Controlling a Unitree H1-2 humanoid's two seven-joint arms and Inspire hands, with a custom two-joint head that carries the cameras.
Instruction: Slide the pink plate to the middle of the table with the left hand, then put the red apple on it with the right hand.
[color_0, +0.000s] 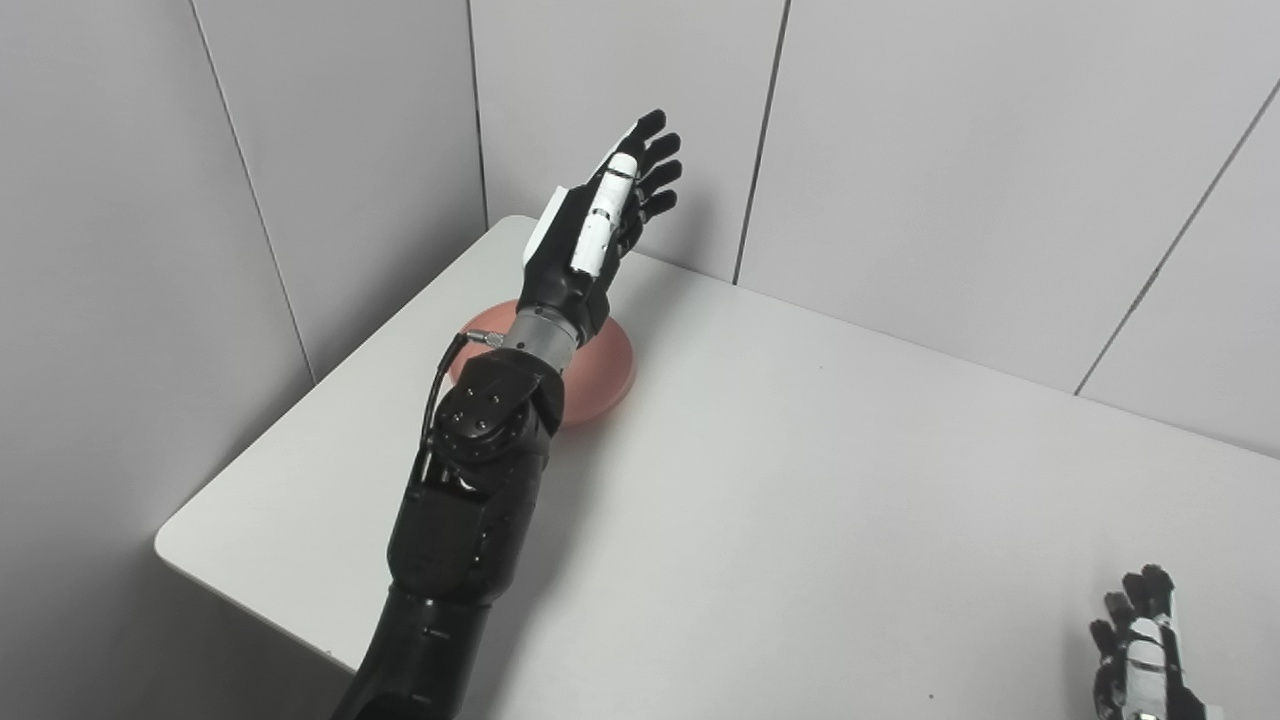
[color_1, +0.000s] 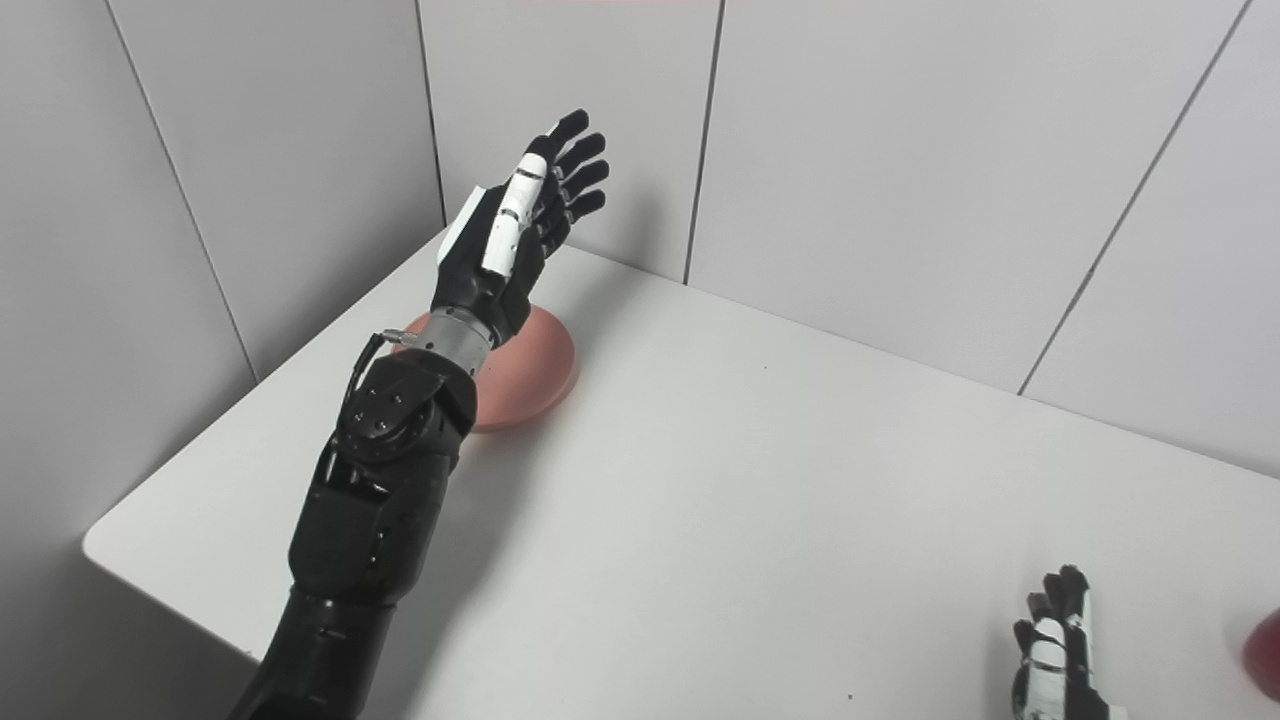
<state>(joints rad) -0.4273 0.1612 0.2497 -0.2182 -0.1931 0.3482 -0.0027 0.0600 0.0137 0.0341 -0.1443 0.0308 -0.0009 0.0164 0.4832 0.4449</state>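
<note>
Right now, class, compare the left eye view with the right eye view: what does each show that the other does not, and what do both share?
Only the left eye view: nothing extra; its right edge stops just past the right hand.

Only the right eye view: a sliver of a red thing at the right edge, probably the red apple, too cropped to confirm.

Both: the left hand, open and raised beyond the pink plate, near the white table's far left corner; the right hand low at the bottom edge.
</note>
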